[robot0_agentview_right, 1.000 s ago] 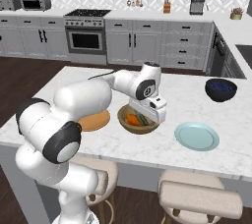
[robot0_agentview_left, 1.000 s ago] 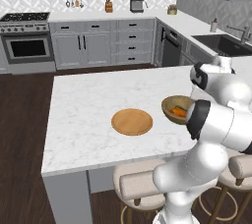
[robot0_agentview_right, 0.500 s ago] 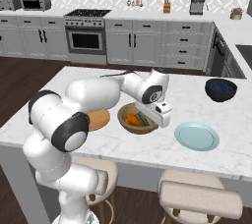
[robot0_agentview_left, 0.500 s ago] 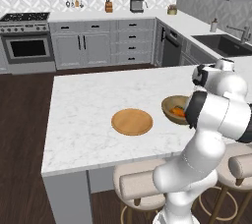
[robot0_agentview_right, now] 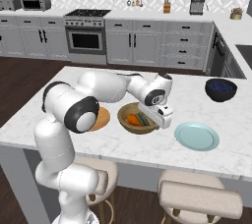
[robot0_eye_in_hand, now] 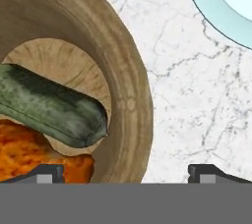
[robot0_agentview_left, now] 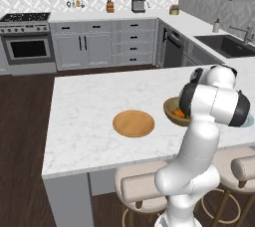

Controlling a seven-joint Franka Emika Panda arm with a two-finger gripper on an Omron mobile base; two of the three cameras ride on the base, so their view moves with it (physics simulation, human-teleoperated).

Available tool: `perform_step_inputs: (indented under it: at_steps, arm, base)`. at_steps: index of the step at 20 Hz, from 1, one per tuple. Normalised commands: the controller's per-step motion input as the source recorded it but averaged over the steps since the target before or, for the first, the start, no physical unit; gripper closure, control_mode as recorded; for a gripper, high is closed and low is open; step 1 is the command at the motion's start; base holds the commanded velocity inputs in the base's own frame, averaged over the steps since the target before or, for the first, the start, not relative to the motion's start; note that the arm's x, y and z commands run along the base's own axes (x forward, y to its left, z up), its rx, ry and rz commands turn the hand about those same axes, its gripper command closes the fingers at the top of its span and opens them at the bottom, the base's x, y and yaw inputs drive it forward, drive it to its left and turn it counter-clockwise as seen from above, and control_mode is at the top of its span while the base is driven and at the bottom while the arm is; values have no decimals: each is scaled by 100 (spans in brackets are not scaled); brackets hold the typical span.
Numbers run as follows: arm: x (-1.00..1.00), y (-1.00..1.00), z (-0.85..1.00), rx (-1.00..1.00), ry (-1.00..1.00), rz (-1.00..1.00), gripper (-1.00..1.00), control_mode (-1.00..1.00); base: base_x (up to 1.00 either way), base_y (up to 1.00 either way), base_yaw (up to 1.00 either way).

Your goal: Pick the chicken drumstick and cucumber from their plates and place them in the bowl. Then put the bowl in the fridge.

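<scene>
The wooden bowl (robot0_agentview_right: 129, 126) (robot0_eye_in_hand: 134, 95) sits on the island counter (robot0_agentview_right: 147, 149), with the dark green cucumber (robot0_eye_in_hand: 49, 104) (robot0_agentview_right: 143, 119) lying beside the orange-brown chicken drumstick (robot0_eye_in_hand: 27, 149) (robot0_agentview_right: 132, 119) inside it. My gripper (robot0_eye_in_hand: 127, 172) (robot0_agentview_right: 160, 115) is open at the bowl's right side. Its two fingertips straddle the thick rim, one inside the bowl, one outside over the marble. The tan wooden plate (robot0_agentview_left: 133, 123) lies left of the bowl and the pale blue-green plate (robot0_agentview_right: 197, 136) (robot0_eye_in_hand: 224, 7) right of it; nothing lies on either. The fridge is out of view.
A dark blue bowl (robot0_agentview_right: 220, 89) stands at the island's far right. Padded stools (robot0_agentview_right: 197, 196) line the near edge. A stove (robot0_agentview_right: 86, 34), grey cabinets and a sink (robot0_agentview_left: 226, 44) run along the back and right walls.
The hand has swung from over the bowl's middle to its right side and come down, so the fingers now bracket the rim. Bowl, food and plates have stayed put.
</scene>
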Motion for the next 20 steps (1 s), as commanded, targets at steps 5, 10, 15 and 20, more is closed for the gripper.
perform_step_inputs:
  at_steps: [5, 10, 15, 20]
  arm:
    - [5, 0, -37, 0, 0, 0, -100, -100]
    - [15, 1, -31, 0, 0, 0, -100, -100]
    - [19, 10, -32, 0, 0, 0, 100, -100]
    - [15, 9, -6, 0, 0, 0, 100, -100]
  base:
    - [0, 0, 0]
    - [0, 0, 0]
    - [0, 0, 0]
    - [0, 0, 0]
